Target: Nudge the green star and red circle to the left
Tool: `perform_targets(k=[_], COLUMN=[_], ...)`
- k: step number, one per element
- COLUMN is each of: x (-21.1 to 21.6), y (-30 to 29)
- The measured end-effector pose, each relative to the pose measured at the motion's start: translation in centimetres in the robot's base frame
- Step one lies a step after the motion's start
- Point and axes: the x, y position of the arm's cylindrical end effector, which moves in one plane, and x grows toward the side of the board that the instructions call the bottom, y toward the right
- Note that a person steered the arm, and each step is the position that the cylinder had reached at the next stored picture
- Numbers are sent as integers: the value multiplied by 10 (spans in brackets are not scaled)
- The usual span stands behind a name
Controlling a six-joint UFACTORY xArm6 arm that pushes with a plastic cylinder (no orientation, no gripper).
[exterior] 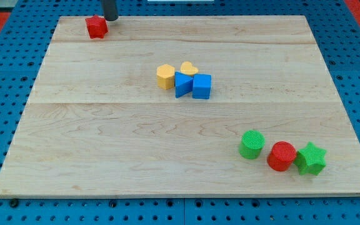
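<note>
Our tip (110,19) sits beside the red block (96,27) at the board's (105,144) top left (blue pegboard (355,69) around), far from the star (310,159) and circle (282,156), touching neither.

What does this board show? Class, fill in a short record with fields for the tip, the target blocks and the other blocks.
tip: my tip at the view's top left, just right of the red star-like block
targets: green star touching red circle, bottom right
neighbour: green cylinder, left of the circle
centre cluster: yellow hexagon, yellow heart, blue triangle, blue cube
</note>
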Motion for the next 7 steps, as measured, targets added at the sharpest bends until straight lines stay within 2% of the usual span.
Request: perform_targets(k=[2, 3, 4, 5, 6, 7], x=[40, 53, 55, 51, 53, 88], y=[2, 32, 145, 297, 373, 424])
